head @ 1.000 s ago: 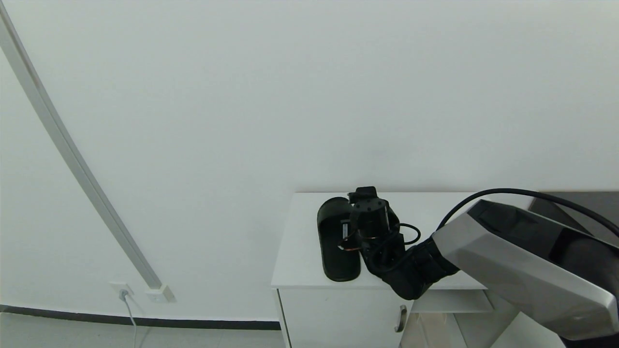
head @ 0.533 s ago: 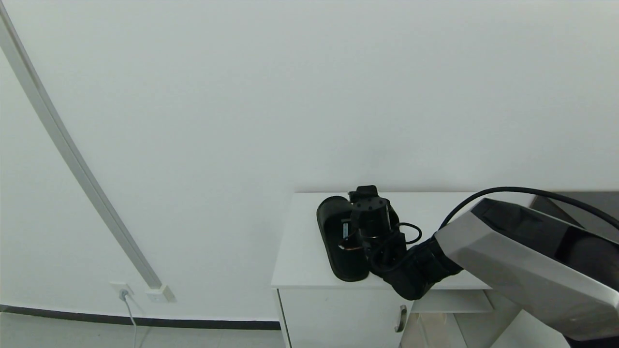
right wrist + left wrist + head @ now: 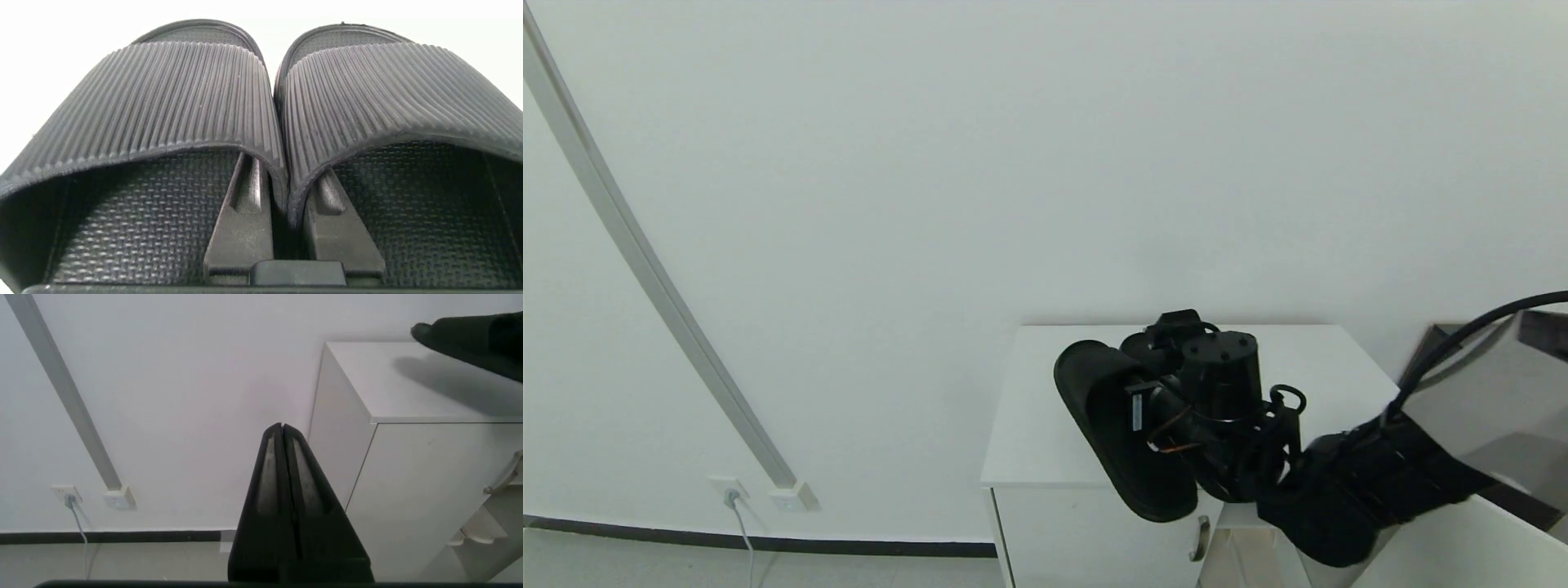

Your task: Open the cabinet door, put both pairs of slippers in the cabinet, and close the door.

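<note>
A pair of black slippers hangs tilted in the air over the front edge of the white cabinet's top. My right gripper is shut on them. In the right wrist view its fingers reach under the ribbed straps and pinch the two inner walls together. In the left wrist view the slippers' tip floats above the cabinet top. My left gripper is shut with nothing in it, low and to the left of the cabinet.
The cabinet's left door is shut, with its handle at its right edge. Shelves are exposed to the right of that handle. A wall socket with a cord and a slanted conduit are on the wall to the left.
My right arm has lifted the slippers off the cabinet top and drawn them right and toward the front edge, tilting them. The left gripper was already shut earlier.
</note>
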Robot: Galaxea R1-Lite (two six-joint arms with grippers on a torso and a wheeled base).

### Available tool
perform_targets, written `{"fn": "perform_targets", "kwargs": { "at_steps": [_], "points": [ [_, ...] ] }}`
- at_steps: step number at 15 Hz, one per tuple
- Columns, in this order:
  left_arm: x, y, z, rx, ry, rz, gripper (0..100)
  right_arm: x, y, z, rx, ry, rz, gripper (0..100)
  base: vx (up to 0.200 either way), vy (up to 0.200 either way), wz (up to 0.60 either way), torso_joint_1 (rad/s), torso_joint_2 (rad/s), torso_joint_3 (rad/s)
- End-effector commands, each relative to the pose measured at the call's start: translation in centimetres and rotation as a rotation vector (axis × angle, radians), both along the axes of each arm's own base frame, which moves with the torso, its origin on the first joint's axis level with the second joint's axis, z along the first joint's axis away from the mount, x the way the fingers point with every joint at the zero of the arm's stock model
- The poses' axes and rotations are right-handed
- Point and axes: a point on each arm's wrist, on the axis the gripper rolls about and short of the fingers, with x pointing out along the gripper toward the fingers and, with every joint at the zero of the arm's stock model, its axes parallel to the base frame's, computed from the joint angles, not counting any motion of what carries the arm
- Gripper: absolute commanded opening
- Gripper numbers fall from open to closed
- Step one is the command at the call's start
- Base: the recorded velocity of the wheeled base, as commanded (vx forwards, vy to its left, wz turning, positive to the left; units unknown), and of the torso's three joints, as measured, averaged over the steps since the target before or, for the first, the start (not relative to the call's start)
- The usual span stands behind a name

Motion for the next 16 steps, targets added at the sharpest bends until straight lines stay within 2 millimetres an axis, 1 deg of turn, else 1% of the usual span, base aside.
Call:
{"fn": "perform_targets", "kwargs": {
  "at_steps": [1,3,4,6,9,12,16],
  "points": [
    [0.0,0.0,0.0,-0.001,0.001,0.001,0,-4.7,-2.7,2.7,0.050,-0.028,0.106,0,0.000,0.000,0.00,0.000,0.00,0.000],
    [0.0,0.0,0.0,-0.001,0.001,-0.001,0,-6.5,-3.7,3.3,0.058,-0.032,0.140,0,0.000,0.000,0.00,0.000,0.00,0.000],
    [0.0,0.0,0.0,-0.001,0.001,0.001,0,-7.5,-3.9,3.5,0.057,-0.028,0.164,0,0.000,0.000,0.00,0.000,0.00,0.000],
    [0.0,0.0,0.0,-0.001,0.001,0.001,0,-8.5,-3.7,3.7,0.060,-0.029,0.201,0,0.000,0.000,0.00,0.000,0.00,0.000],
    [0.0,0.0,0.0,-0.001,0.001,0.001,0,-8.6,-3.7,3.1,0.044,-0.012,0.204,0,0.000,0.000,0.00,0.000,0.00,0.000],
    [0.0,0.0,0.0,0.001,0.001,0.001,0,-8.6,-3.6,2.9,0.042,-0.008,0.204,0,0.000,0.000,0.00,0.000,0.00,0.000],
    [0.0,0.0,0.0,0.002,0.001,0.001,0,-8.6,-3.6,2.9,0.042,-0.009,0.201,0,-0.200,0.000,0.00,0.012,0.01,0.002]
  ]
}}
